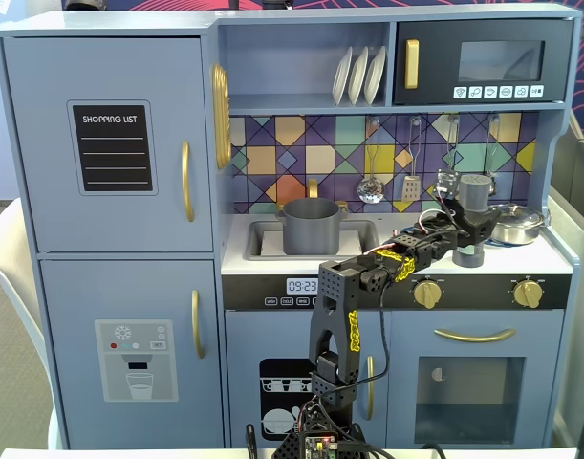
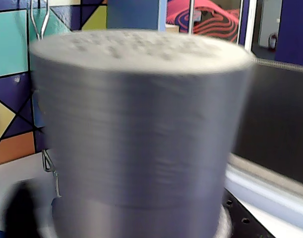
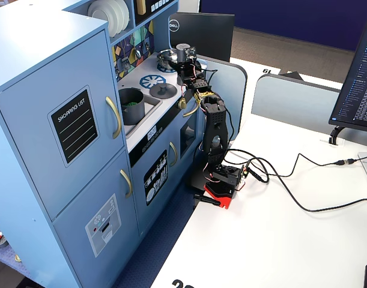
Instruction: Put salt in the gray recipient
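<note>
One arm reaches over the toy kitchen's worktop (image 1: 545, 256), its pincer (image 1: 471, 228) at the salt (image 1: 474, 196) near the right end.
Salt stands upright beside the steel pan (image 1: 514, 224), pincer apparently closed around its lower body; the blurred wrist view fills with the shaker (image 2: 141, 129). Well apart, the gray recipient (image 1: 312, 226) sits in the sink.

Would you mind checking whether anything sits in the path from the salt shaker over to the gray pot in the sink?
Nothing visible blocks it. The claw holds the salt above the stovetop; the gray pot stands open in the sink to the left in that fixed view, with a dark gray lid lying flat on the stovetop between.
</note>
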